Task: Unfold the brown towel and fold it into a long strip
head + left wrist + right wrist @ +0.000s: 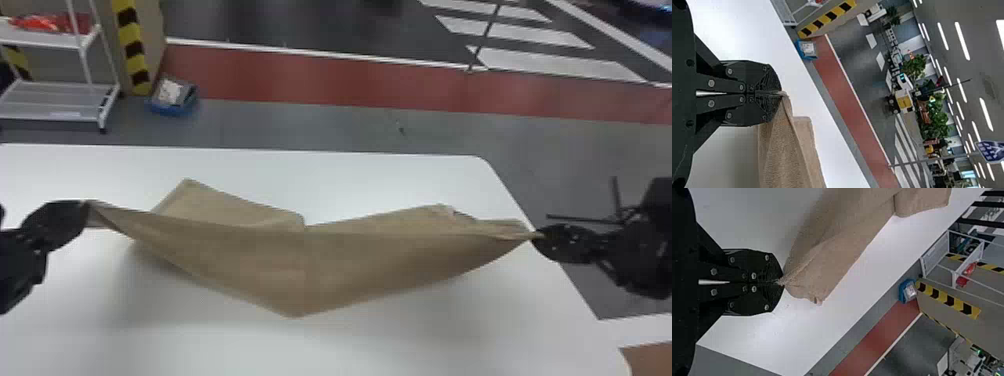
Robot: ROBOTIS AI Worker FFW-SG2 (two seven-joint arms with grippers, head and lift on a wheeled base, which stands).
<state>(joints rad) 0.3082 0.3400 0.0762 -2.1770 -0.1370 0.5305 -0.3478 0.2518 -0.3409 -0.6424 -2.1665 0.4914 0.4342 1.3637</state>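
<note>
The brown towel (310,265) is stretched wide between both grippers, its near edge sagging to a point at the middle and two flaps spreading behind. At its left end in the head view my left gripper (86,212) holds a corner. My right gripper (536,237) grips the opposite end, near the table's right edge. In the left wrist view the left gripper (779,93) is closed on the corner of the towel (785,152). The right wrist view has the right gripper (781,282) pinching bunched cloth of the towel (844,246).
Beneath the towel is the white table (320,345), with a rounded far right corner. On the floor beyond stand a white rack (55,100) and a blue box (172,99), both at the far left.
</note>
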